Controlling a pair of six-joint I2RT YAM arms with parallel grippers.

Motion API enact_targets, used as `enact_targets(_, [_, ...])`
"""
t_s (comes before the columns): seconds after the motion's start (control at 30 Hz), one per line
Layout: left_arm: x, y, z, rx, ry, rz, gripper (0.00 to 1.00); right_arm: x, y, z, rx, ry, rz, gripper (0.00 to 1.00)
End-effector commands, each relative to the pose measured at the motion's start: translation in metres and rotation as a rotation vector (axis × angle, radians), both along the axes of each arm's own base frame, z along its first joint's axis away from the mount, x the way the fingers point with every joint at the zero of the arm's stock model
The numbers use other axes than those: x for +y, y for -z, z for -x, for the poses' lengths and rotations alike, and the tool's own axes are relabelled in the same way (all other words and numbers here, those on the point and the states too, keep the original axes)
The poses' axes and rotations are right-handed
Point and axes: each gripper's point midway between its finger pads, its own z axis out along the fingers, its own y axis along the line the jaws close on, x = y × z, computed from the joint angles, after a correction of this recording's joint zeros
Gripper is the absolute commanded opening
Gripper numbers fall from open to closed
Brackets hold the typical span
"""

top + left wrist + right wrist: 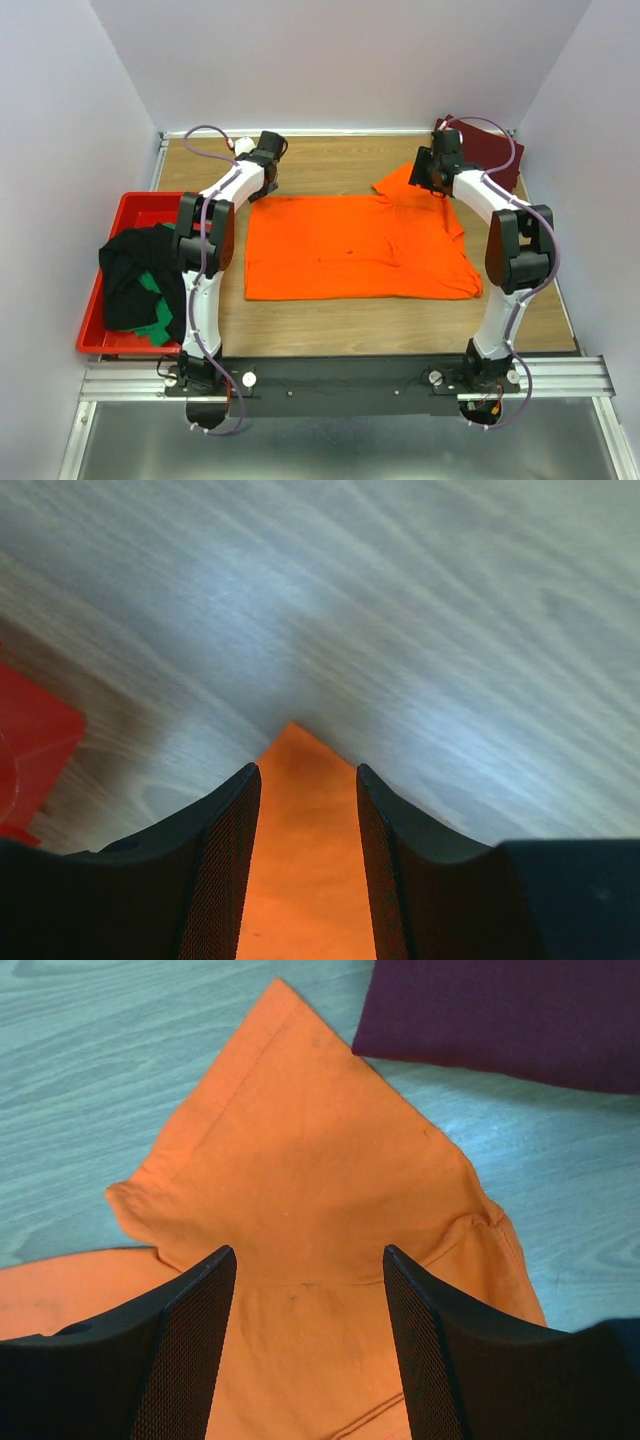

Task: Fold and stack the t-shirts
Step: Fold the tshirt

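Observation:
A bright orange t-shirt (350, 245) lies spread flat in the middle of the wooden table. My left gripper (268, 158) is low over its far left corner. In the left wrist view that gripper (306, 770) is open, and a pointed orange corner (300, 860) lies between its fingers. My right gripper (432, 172) hangs over the far right sleeve (400, 182). In the right wrist view it (308, 1251) is open, with its fingers on either side of the sleeve's shoulder seam (300, 1160). A folded dark maroon t-shirt (485, 150) lies in the far right corner, just beyond the sleeve (510, 1015).
A red bin (135, 205) stands at the table's left edge, close to my left arm. Black cloth (135, 270) and green cloth (152, 300) lie heaped inside it. Pale walls close in the table on the far, left and right sides.

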Motion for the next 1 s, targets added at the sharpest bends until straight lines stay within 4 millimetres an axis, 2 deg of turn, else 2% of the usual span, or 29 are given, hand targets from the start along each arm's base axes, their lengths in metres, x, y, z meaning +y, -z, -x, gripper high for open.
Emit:
enact_targets(0.0, [0.020, 0.004, 0.000, 0.038, -0.028, -0.077, 0.51, 0.004, -0.011, -0.011, -0.037, -0.045, -0.006, 0.67])
enact_targets(0.17, [0.022, 0.017, -0.003, 0.057, -0.020, -0.073, 0.51, 0.002, -0.012, -0.013, -0.043, -0.042, 0.008, 0.67])
enact_targets(0.53, [0.015, 0.026, -0.008, 0.060, 0.028, -0.041, 0.50, 0.003, -0.011, -0.011, -0.041, -0.044, 0.002, 0.67])
enact_targets(0.8, [0.011, 0.016, -0.014, 0.022, 0.069, -0.036, 0.49, 0.000, -0.006, -0.012, -0.032, -0.033, 0.019, 0.67])
enact_targets(0.97, [0.009, 0.009, -0.017, 0.009, 0.090, -0.034, 0.44, 0.001, -0.003, -0.013, -0.027, -0.034, 0.013, 0.67])
